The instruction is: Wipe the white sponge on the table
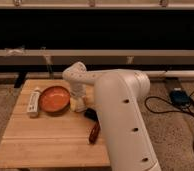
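Observation:
The table (pixel 45 142) is a light wooden plank top in the lower left of the camera view. The white sponge (pixel 74 105) is a small cream block lying just right of the orange bowl. My gripper (pixel 79 101) points down from the white arm (pixel 117 110) and sits right on or against the sponge, partly hiding it. The arm's bulky white body fills the right side of the table.
An orange bowl (pixel 54 99) sits at the back left, with a long white bar-shaped object (pixel 34 103) on its left. A black item (pixel 91 114) and a red-brown oblong object (pixel 94 132) lie beside the arm. Cables (pixel 177 105) lie on the floor at right.

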